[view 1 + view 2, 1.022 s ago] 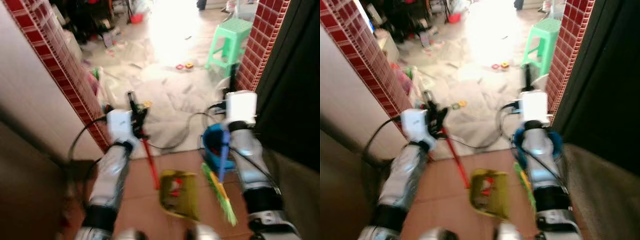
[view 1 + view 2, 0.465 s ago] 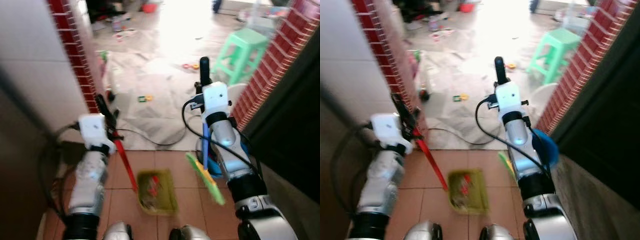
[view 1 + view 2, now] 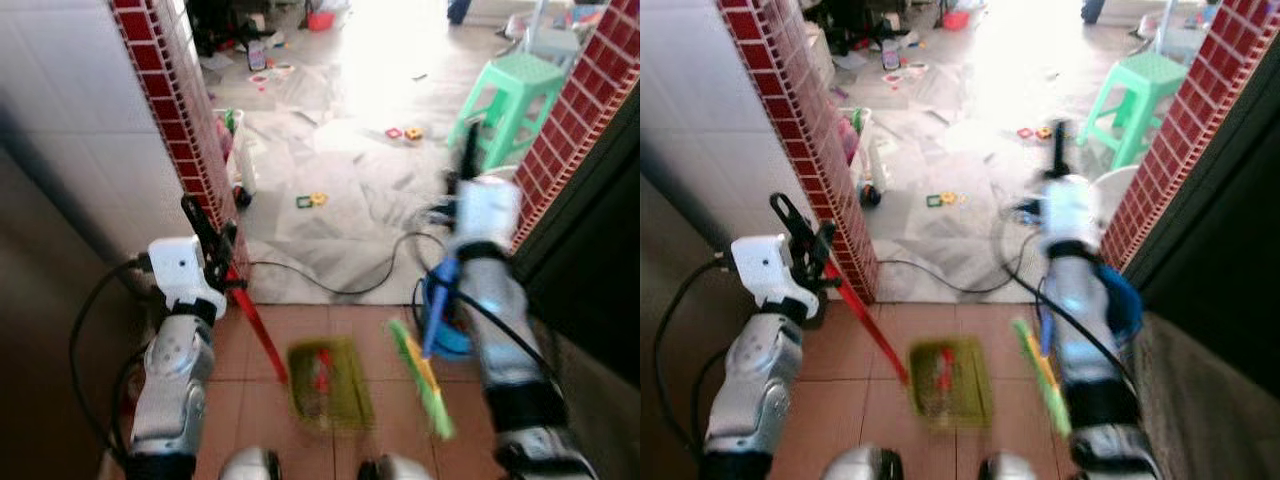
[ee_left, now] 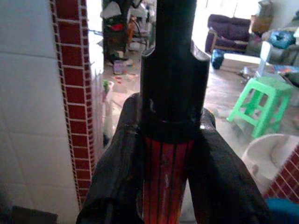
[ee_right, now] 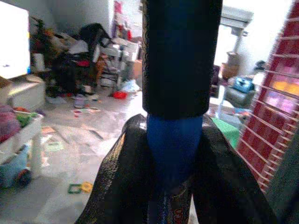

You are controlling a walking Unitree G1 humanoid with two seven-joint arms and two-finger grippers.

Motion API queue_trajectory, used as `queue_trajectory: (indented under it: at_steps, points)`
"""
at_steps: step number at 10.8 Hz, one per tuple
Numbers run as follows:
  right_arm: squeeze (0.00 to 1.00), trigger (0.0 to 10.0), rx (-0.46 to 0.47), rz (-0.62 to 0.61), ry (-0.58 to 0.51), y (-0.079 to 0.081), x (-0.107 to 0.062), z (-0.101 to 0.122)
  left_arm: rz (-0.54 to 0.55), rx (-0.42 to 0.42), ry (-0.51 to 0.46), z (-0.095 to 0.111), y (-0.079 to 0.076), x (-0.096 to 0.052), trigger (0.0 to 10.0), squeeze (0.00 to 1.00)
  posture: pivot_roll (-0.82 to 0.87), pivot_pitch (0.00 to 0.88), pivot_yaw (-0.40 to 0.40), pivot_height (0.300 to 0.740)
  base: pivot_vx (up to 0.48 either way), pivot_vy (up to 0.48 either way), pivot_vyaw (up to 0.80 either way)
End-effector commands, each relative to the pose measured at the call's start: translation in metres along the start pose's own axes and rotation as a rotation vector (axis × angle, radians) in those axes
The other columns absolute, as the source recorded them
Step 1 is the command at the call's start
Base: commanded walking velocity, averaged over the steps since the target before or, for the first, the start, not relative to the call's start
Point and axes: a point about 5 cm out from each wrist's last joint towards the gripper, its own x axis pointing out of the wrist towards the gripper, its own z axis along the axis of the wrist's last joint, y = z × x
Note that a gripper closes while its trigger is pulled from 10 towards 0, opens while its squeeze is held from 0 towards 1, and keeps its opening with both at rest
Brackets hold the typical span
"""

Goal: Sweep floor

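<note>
My left gripper (image 3: 212, 248) is shut on the red handle (image 3: 258, 335) of a yellow-green dustpan (image 3: 328, 388), which hangs low over the terracotta tiles with red bits in it. In the left wrist view the fingers (image 4: 119, 172) clamp that red handle (image 4: 166, 179) below its black cap. My right gripper (image 3: 468, 160) is shut on the blue handle (image 3: 438, 300) of a broom, whose green and yellow bristles (image 3: 422, 380) slant down beside the dustpan. The right wrist view shows the blue handle (image 5: 174, 140) between the fingers (image 5: 119, 177).
A red brick pillar (image 3: 185, 130) stands close on the left and a brick wall (image 3: 580, 110) on the right. A black cable (image 3: 340, 290) lies across the doorway. A blue bucket (image 3: 448, 335) sits by my right arm. Beyond are a green stool (image 3: 510, 95) and scattered toys (image 3: 310, 200).
The whole view has swung and steadied toward the doorway. My right arm with the broom has barely shifted and is blurred. The left arm still holds the dustpan but has moved sideways.
</note>
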Motion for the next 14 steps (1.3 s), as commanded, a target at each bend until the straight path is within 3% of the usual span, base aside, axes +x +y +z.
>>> queue_trajectory:
  at_steps: [1,3,8,9,11,14]
  points:
    - [0.00,10.0,-0.001,0.008,-0.039,-0.002,0.000,0.009,-0.008,0.001,-0.080,0.020,0.000,0.003,10.0,0.00,-0.10,0.000,0.066,0.740,0.000,0.000,0.00]
    - [0.00,10.0,0.009,0.019,-0.019,0.000,-0.006,0.008,-0.008,-0.038,-0.094,0.028,-0.001,0.005,10.0,0.00,-0.11,0.000,0.072,0.740,0.000,0.000,-0.40]
    - [0.00,10.0,0.005,0.039,0.000,0.001,-0.003,0.007,-0.043,-0.118,-0.070,0.025,-0.013,0.007,10.0,0.00,-0.13,0.000,0.058,0.740,0.000,0.000,-0.80]
    - [0.00,10.0,-0.001,0.036,0.007,0.001,-0.003,0.006,-0.035,-0.169,-0.109,0.038,-0.013,0.010,10.0,0.00,-0.13,0.000,0.060,0.740,0.000,0.000,-0.80]
    - [0.00,10.0,-0.033,0.042,0.033,-0.003,-0.008,-0.002,-0.037,-0.187,-0.205,0.068,-0.015,0.016,10.0,0.00,-0.13,0.000,0.049,0.740,0.000,0.000,-0.76]
    - [0.00,10.0,-0.075,0.040,0.085,-0.005,-0.010,-0.016,-0.009,-0.215,-0.322,0.106,-0.010,0.026,10.0,0.00,-0.12,0.000,0.046,0.740,0.000,0.000,0.00]
